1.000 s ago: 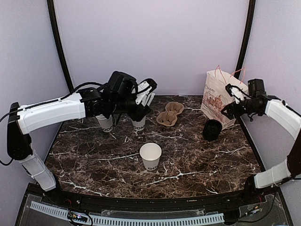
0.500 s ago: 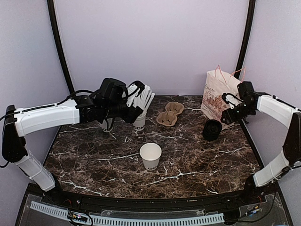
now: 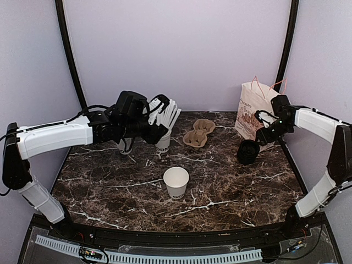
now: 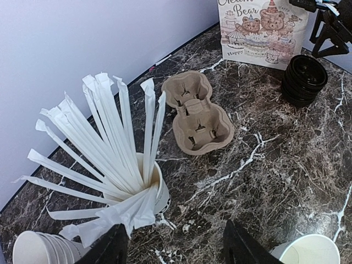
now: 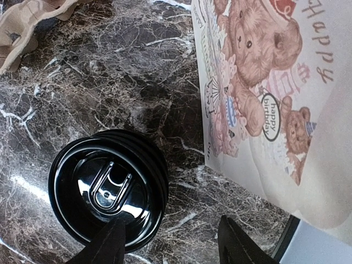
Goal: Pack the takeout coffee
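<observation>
Right wrist: lid stack sits beside bear bag; right gripper fingers apart, empty, above lids. Left gripper also apart, empty, nr straw cup.

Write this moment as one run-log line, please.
left gripper: open, near straw cup | right gripper: open, by lid stack | centre cup: lidless
</observation>
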You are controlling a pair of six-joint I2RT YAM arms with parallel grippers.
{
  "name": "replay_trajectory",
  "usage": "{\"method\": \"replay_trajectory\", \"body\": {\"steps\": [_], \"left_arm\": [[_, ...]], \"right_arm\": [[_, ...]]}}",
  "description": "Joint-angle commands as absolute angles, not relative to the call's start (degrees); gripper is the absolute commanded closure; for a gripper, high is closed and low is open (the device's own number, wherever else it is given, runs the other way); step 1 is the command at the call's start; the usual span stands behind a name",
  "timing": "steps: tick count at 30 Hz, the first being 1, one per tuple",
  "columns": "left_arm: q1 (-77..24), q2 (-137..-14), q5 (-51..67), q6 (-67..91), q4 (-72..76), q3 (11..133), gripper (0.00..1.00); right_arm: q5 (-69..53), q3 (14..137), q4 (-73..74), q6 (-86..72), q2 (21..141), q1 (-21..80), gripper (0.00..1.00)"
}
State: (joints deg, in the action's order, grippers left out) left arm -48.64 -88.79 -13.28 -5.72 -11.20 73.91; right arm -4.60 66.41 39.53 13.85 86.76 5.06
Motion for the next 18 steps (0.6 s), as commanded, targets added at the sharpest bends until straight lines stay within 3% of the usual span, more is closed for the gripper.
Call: {"method": "replay_trajectory", "body": {"steps": [1, 18], "left_arm": [[-48.8, -87.3, -11.8, -5.6, -11.1, 75.4, 0.39], [-50.3, -87.9, -14.9, -7.1, -10.8, 74.9, 0.39]], "right_arm": [[-2.9, 69.5, 39.8, 12.8, 89.2, 6.3, 0.43], [-0.2, 71.0, 40.3, 13.2, 92.9, 8.5, 0.61]]}}
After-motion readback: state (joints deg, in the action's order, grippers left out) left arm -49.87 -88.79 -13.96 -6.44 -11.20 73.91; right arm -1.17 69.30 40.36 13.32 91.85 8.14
